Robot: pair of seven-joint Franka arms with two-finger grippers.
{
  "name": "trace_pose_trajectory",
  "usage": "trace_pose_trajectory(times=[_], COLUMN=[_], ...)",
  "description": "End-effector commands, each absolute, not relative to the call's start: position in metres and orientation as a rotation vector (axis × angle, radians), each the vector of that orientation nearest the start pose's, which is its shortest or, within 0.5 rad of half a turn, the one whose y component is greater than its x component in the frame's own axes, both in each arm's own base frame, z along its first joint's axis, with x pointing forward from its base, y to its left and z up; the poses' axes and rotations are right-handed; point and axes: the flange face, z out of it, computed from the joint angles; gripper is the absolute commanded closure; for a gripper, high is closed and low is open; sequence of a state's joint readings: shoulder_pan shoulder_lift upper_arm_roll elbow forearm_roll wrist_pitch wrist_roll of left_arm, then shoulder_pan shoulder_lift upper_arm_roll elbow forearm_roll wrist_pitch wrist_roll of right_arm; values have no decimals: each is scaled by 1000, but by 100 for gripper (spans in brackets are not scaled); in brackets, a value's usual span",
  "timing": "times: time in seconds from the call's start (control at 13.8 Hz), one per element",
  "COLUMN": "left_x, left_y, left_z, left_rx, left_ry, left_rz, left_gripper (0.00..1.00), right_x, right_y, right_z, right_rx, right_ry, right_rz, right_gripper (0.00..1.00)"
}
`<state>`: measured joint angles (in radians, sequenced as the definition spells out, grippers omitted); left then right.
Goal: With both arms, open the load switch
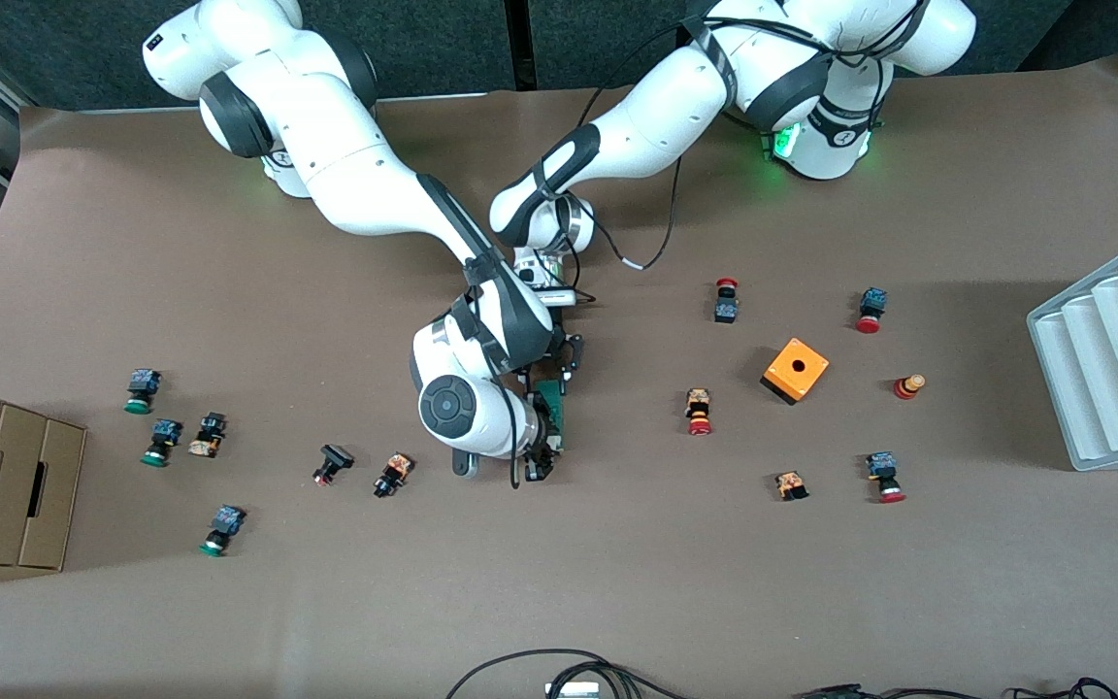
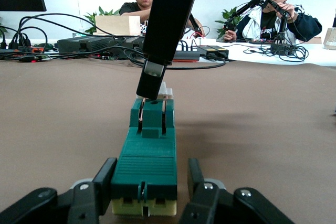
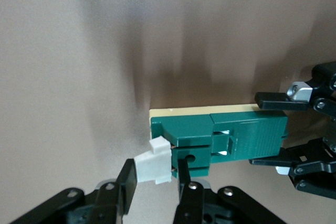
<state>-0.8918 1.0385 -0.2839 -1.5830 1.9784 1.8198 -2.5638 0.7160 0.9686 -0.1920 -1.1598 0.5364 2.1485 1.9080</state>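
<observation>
**Load switch held at one end, white end piece not yet pinched**

Load switch [image 1: 551,408] is held up clear of the table [image 1: 617,582]. It is well apart from the orange cube [image 1: 795,370], toward the right arm's end of the table from it and a little nearer to the front camera.

The right gripper [image 3: 155,174] is low over the end of the switch that is farthest from the cube's row. Its fingers [image 3: 126,184] stand on both sides of the white end piece [image 3: 152,165]. One finger touches the piece, but a thin gap shows at the other, so I judge this gripper as not yet clamped.

The left gripper [image 2: 149,182] is at the opposite end of the switch. It is clenched on the green body, with one finger on each long side.

My advice for the step in hand:
- The right fingers should close squarely on the white piece alone and not catch the green housing beside it.
- The left gripper should hold the body steady in the air and not twist.
- The pull should then go straight along the length of the switch.
- A slanted pull may tilt the body, or the small piece may slip out of the pads.
</observation>
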Motion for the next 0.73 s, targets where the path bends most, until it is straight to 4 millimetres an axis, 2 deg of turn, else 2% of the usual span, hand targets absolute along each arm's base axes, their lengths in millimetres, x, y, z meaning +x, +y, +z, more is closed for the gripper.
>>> trace_pose_trajectory(times=[0.0,0.65], left_x=[342,338], left_y=[-576,-578], left_z=[48,48], left_rx=[-2435,-2436], left_ry=[-70,-65], left_rz=[-1958,-1960], left_gripper=[39,39], right_x=[629,622], right_y=[446,440], right_z=[222,231], right_rx=[-2065,-2074], right_ry=[2143,2164], right_rz=[454,471], right_gripper=[61,61])
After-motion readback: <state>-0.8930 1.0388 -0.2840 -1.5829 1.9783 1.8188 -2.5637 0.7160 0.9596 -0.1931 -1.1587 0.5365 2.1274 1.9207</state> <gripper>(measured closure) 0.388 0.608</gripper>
